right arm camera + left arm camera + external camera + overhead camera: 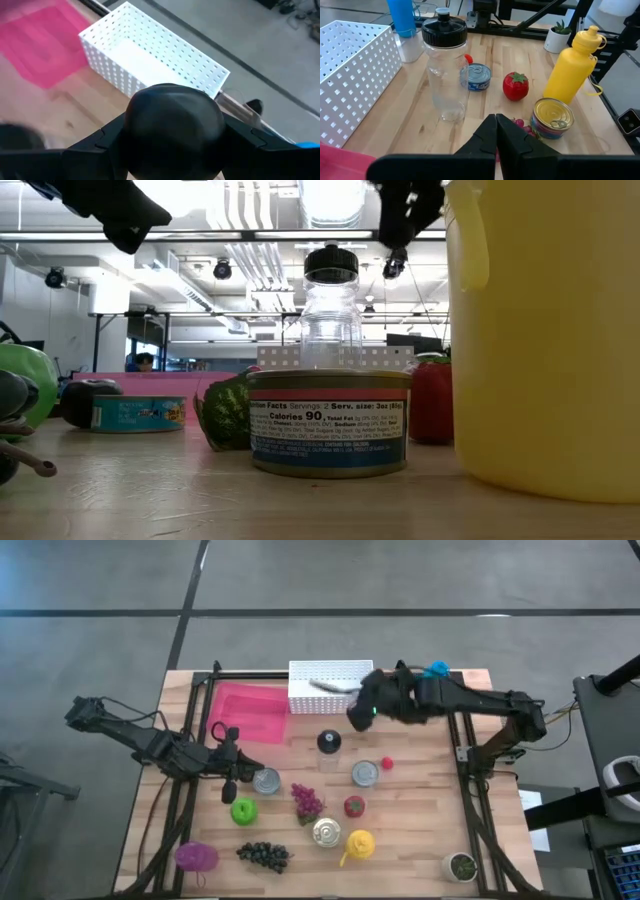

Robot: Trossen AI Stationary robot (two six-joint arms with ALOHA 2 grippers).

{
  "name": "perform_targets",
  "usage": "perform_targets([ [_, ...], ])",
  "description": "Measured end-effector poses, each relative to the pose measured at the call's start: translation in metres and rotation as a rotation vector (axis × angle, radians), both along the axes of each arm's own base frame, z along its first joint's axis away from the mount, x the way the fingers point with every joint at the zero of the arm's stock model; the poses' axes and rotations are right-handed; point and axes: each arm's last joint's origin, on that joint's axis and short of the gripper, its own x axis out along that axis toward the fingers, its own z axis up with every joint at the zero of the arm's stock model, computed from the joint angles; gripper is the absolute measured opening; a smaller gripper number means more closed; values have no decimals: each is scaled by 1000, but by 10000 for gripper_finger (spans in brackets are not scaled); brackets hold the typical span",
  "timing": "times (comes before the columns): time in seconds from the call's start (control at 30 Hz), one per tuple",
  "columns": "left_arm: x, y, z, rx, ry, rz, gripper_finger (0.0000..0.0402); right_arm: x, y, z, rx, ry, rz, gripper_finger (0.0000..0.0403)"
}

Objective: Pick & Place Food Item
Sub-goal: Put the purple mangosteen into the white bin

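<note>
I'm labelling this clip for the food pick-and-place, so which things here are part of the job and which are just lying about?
In the job: right gripper; dark round item in its grip; white basket beside it.

Lying about: clear bottle; yellow bottle; strawberry; green apple; dark grapes; pink tray. The left gripper waits shut at the table's left.

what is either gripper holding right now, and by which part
The right gripper is clamped on a dark rounded object, fingers on its two sides, over the white basket; what it is cannot be told. The left gripper is shut and empty.
</note>
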Motion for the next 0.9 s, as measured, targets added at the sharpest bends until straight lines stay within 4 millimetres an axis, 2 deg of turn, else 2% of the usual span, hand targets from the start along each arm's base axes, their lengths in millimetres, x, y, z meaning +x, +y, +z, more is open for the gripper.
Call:
perform_targets([
  [0.23,0,0,0,1,0,0,6,15,-58,-22,98,-59,34,219],
  [0.5,0,0,0,1,0,0,6,26,-106,-52,114,-5,-24,219],
  [0.67,0,0,0,2,0,-1,6,33,-126,-78,193,32,-33,219],
  [0.9,0,0,0,2,4,0,6,46,-138,-116,266,131,15,219],
])
